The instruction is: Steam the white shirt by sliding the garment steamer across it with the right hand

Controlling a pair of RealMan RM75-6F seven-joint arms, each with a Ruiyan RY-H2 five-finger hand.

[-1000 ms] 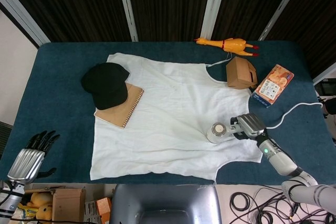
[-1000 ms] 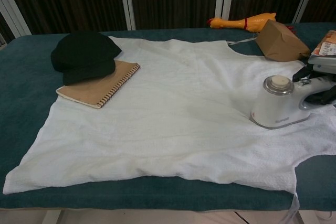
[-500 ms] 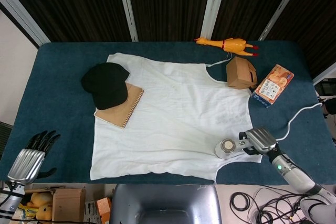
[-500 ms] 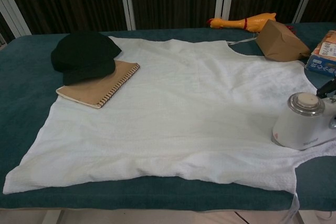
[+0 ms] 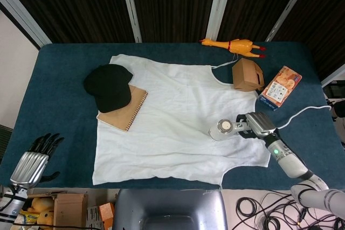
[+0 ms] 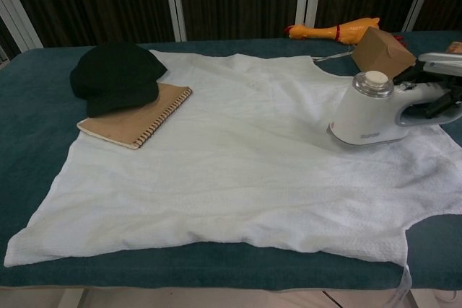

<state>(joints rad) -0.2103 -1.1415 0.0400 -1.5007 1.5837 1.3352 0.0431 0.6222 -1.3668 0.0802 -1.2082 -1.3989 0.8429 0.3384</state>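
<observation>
Your right hand (image 5: 258,124) is wrapped around the handle of the garment steamer (image 5: 223,130), fingers closed on it, with the forearm running back toward the near right corner of the table (image 5: 64,95). The steamer's white body sticks out from the hand toward the middle of the table, its round capped top facing up, and its base is held just above the white shirt (image 5: 178,122). In the chest view the same hand (image 6: 433,88) shows at the right edge behind the steamer (image 6: 368,113), which is held upright over the shirt's right-hand part, below the armhole and just in front of the brown cardboard box (image 6: 382,52). A white cord (image 5: 302,110) trails from behind the hand off over the right side of the table.

The shirt lies spread flat across the centre of the blue table, neckline toward the right side. On its far left corner sits a tan spiral notebook (image 5: 125,110) with a black cap (image 5: 108,85) resting on top of it. Beyond the box, at the far edge, lies a yellow rubber chicken (image 5: 233,46), and to the right of the box is an orange-printed carton (image 5: 280,86), off the shirt.

Your left hand (image 5: 33,160) hangs off the near left corner of the table, well away from the shirt, holding nothing, its dark fingers held apart and pointing up
</observation>
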